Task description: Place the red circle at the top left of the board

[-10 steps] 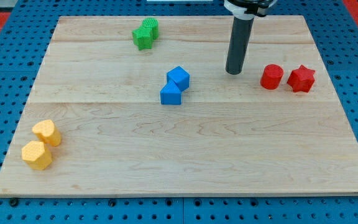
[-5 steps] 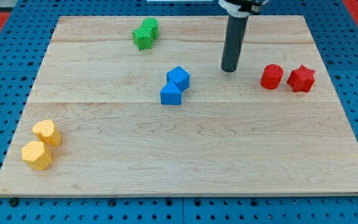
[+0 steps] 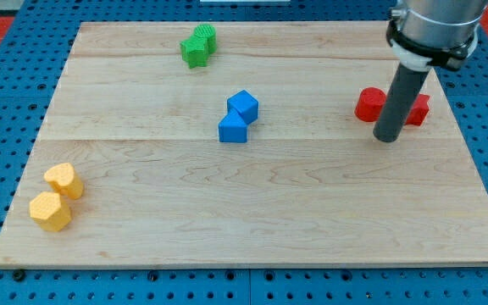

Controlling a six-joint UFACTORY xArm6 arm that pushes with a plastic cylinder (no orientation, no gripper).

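The red circle sits at the view's right on the wooden board, with a red star-like block just to its right. My dark rod comes down in front of the gap between them and partly hides both. My tip rests on the board just below and slightly right of the red circle; I cannot tell if it touches either block.
Two blue blocks sit touching near the board's middle. Two green blocks lie at the view's top, left of centre. Two yellow blocks sit at the view's bottom left. Blue pegboard surrounds the board.
My tip has moved from left of the red circle, above it, to the view's right and down, ending just below the two red blocks. No block has visibly moved.
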